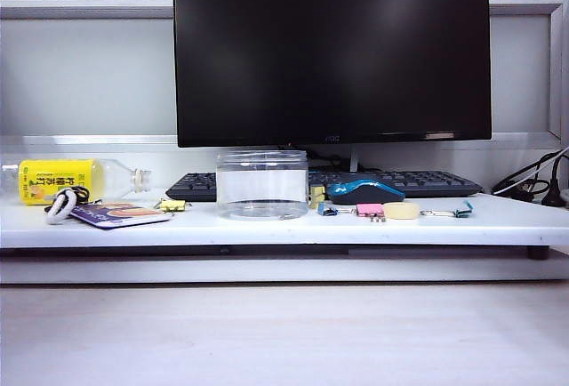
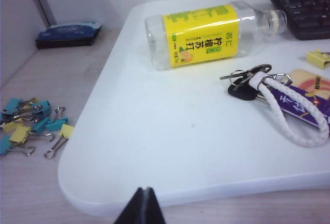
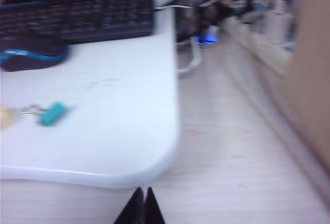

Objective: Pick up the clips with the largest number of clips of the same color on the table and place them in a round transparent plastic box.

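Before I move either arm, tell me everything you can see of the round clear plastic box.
The round transparent plastic box is a wide, squat cylinder of clear plastic with a rimmed top and no lid visible. It stands upright and looks empty on the white board, in front of the monitor and keyboard. A yellow clip sits close at its right, contact unclear. Neither gripper is near it.
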Available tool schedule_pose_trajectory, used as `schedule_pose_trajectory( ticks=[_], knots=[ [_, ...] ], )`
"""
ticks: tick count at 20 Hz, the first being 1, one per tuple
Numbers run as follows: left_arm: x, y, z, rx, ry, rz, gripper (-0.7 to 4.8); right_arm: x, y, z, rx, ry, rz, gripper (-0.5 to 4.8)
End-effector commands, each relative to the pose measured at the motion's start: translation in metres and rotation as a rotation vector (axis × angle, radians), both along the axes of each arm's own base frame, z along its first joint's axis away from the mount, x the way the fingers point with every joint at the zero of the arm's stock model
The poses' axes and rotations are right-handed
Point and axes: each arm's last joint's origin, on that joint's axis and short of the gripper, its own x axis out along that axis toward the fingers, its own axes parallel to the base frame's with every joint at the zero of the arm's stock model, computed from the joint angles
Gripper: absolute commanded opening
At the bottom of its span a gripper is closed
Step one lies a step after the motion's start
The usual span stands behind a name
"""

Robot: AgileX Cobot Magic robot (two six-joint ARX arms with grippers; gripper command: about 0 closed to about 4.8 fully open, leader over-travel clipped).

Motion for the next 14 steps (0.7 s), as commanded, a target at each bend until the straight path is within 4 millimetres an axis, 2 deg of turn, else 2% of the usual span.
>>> schedule_pose_trajectory(
  ticks=[1, 4, 9, 12, 14],
  knots=[
    [0.000, 0.000, 0.000, -0.003, -0.009, -0.001, -0.05, 0.000, 0.004, 0.002, 0.178, 0.002, 0.100, -0.05],
    [0.000, 0.000, 0.000, -0.010, -0.011, -0.005, -0.05, -0.001, 0.006, 0.002, 0.320, 0.027, 0.160, -0.05],
    [0.000, -0.005, 0.001, -0.388, -0.011, -0.100, -0.05, -0.001, 0.010, 0.008, 0.576, 0.045, 0.252, -0.05],
    [0.000, -0.007, 0.001, -0.520, 0.007, -0.161, -0.05, -0.003, 0.014, 0.022, 0.579, -0.034, 0.434, -0.03],
    [0.000, -0.009, 0.002, -0.560, 0.013, -0.196, -0.05, -0.006, 0.014, 0.036, 0.565, -0.068, 0.471, 0.30]
  ],
)
